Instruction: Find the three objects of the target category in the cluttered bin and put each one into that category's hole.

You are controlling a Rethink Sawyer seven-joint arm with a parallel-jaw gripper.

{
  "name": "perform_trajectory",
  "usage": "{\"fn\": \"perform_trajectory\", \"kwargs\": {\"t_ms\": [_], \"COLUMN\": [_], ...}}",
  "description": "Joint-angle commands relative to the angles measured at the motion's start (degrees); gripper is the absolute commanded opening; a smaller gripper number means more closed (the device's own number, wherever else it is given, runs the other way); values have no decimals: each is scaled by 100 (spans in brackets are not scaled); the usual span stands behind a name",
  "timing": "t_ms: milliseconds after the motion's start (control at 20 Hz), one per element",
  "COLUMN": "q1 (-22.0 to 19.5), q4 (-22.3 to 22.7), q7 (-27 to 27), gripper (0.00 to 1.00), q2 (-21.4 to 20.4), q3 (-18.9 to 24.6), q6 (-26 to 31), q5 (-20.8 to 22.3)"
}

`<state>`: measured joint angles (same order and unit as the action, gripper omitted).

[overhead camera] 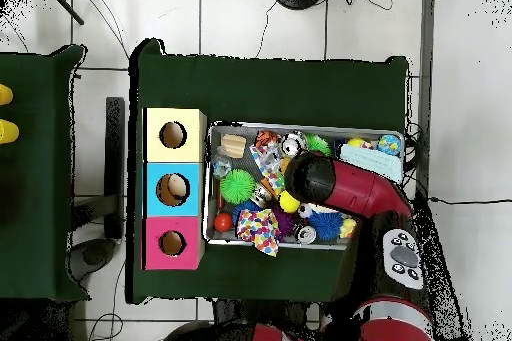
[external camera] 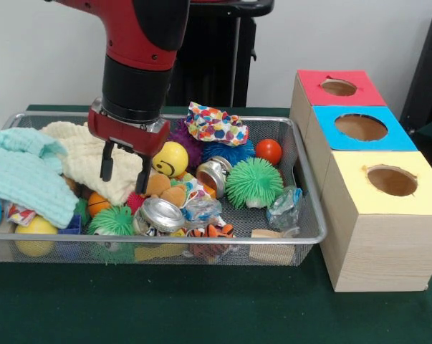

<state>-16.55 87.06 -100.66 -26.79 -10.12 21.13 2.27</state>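
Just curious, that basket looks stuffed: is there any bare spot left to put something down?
Hardly in the basket: only a mesh strip between the green spiky ball and its box-side wall, and a patch between that ball, the wooden block and the tiger toy. The green tablecloth in front is bare. Around the gripper, toys and cloths crowd together.

smiley face sign on yellow ball point(external camera: 170, 159)

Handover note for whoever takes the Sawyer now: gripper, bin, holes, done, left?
Gripper: jaws open, empty, hanging over the cream cloth beside the yellow smiley ball.
Bin: still packed with spiky balls, crushed cans, cloths and wrappers.
Boxes: red hole, blue hole, yellow hole. Overhead, something pale shows in the blue hole; the others look dark.
Done: cannot confirm any placements.
Left: search, pick, drop.
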Motion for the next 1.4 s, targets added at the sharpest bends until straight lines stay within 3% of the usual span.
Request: {"fn": "perform_trajectory", "kwargs": {"t_ms": [50,500,1400], "q1": [-187,-317,-385], "q4": [377,669,851], "q7": [-750,-834,-714], "gripper": [100,100,100], "q2": [223,4,-66], "q3": [769,1035,1174], "q6": [361,637,702], "q5": [-316,-699,-834]}}
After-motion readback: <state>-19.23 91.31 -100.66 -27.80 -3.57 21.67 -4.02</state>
